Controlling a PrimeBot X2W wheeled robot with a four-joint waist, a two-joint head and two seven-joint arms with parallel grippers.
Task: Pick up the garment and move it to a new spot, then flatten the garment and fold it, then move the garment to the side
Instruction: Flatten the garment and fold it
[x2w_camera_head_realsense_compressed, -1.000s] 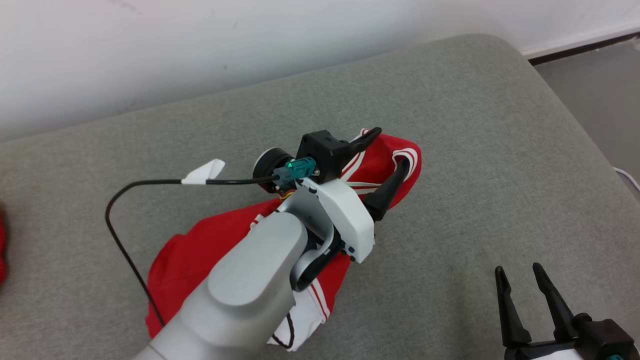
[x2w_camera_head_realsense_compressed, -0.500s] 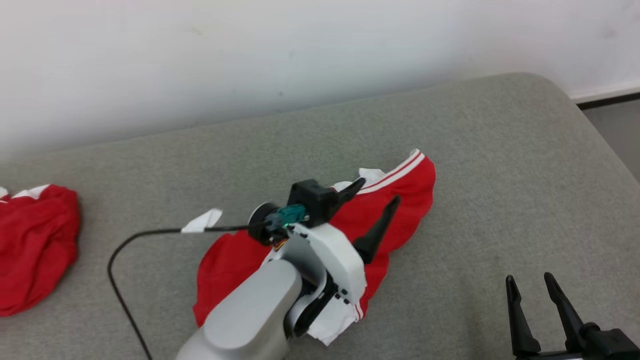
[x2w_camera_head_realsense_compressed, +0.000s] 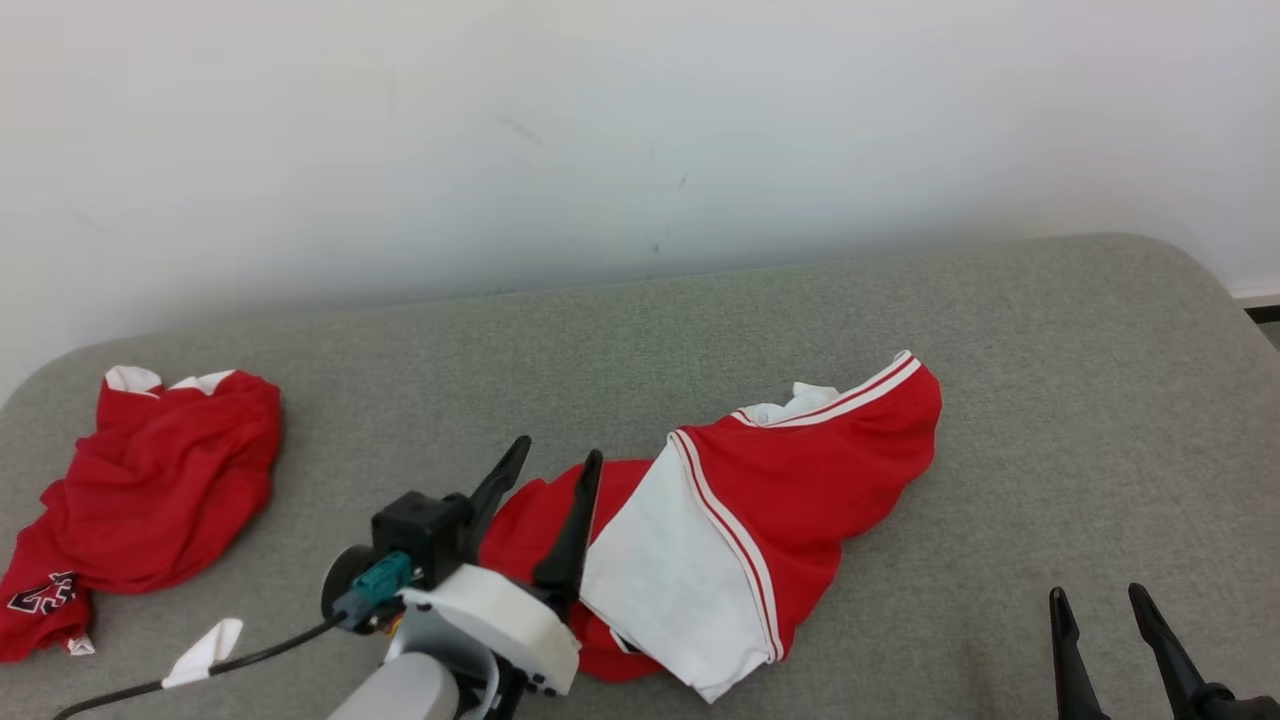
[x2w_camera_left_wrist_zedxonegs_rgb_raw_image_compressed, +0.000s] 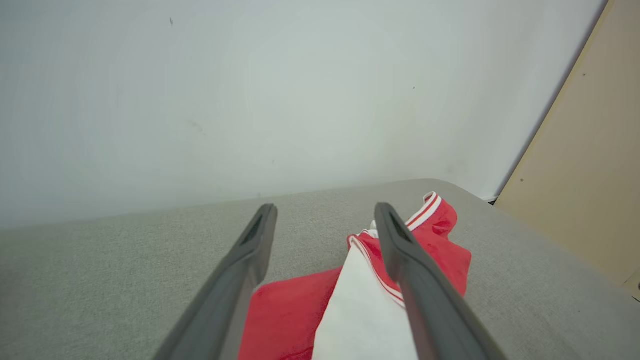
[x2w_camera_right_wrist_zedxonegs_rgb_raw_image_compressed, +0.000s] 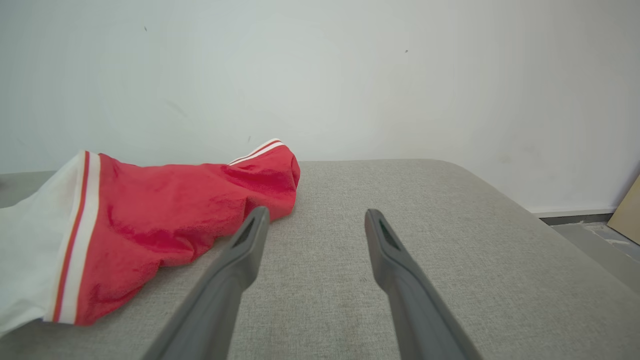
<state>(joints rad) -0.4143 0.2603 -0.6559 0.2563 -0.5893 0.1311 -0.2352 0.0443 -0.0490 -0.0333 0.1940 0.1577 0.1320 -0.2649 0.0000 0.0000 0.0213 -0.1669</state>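
Roughly at the middle of the grey bench (x2w_camera_head_realsense_compressed: 1050, 400): garment (x2w_camera_head_realsense_compressed: 800, 480), red, crumpled, lying loose and held by nothing. On its near side, a white panel turned up, edged with thin red and white stripes. At its far right end, a striped hem lifted slightly, toward the pale wall (x2w_camera_head_realsense_compressed: 600, 130).

Over the garment's left end: left gripper (x2w_camera_head_realsense_compressed: 559, 448), fingers spread wide with nothing between them, pointing up toward the wall. Seen along its own wrist view, left gripper (x2w_camera_left_wrist_zedxonegs_rgb_raw_image_compressed: 325, 206) framing the garment (x2w_camera_left_wrist_zedxonegs_rgb_raw_image_compressed: 290, 310), with red cloth between the two fingers and the white panel passing under the right one. Contact with the cloth not to be told.

At the lower right of the head view: right gripper (x2w_camera_head_realsense_compressed: 1097, 592), fingers likewise apart and empty, over bare bench, well apart from the garment. In its wrist view, right gripper (x2w_camera_right_wrist_zedxonegs_rgb_raw_image_compressed: 316, 210) above grey fabric, garment (x2w_camera_right_wrist_zedxonegs_rgb_raw_image_compressed: 175, 210) off to the left, its red end just behind the left fingertip.

Toward the bench's far left end: second garment (x2w_camera_head_realsense_compressed: 160, 470), also red, bunched, white at its top edge, dark print at its near corner. Trailing from the left wrist: black cable (x2w_camera_head_realsense_compressed: 250, 658) with a white tag (x2w_camera_head_realsense_compressed: 205, 650). Beyond the bench's right end, in the left wrist view: tan board (x2w_camera_left_wrist_zedxonegs_rgb_raw_image_compressed: 590, 165).
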